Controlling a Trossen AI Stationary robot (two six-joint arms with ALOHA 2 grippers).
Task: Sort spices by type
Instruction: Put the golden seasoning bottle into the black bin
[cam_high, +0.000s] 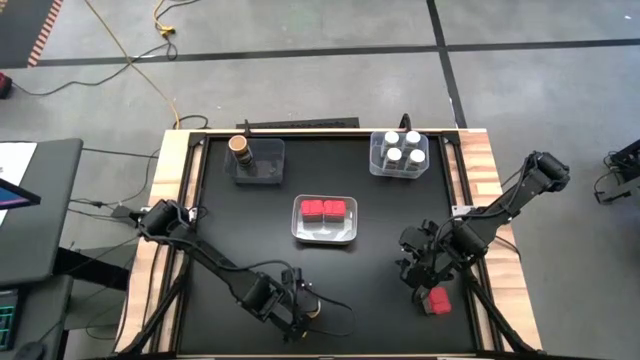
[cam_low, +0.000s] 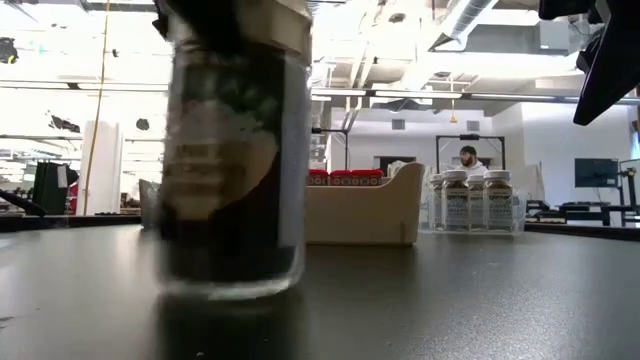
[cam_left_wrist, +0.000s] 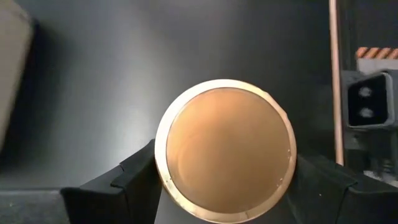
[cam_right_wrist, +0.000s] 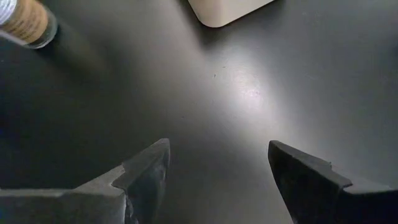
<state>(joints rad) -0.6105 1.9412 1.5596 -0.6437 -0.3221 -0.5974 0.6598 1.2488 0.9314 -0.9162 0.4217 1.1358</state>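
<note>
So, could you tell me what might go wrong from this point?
1. The left gripper straddles the brown-topped jar, its fingers at the lid's sides; a grip this high could let the jar tilt or slip when lifted.
2. The tray at the back already holds one brown-topped jar; placing a second may bump it.
3. The red block lies beside the open right gripper, which might nudge it when it moves.

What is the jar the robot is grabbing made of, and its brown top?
The jar looks like clear glass or plastic: it is see-through and shiny, with dark spice and a paper label showing. Its brown top looks like smooth wood or tan plastic; I cannot tell which.
</note>
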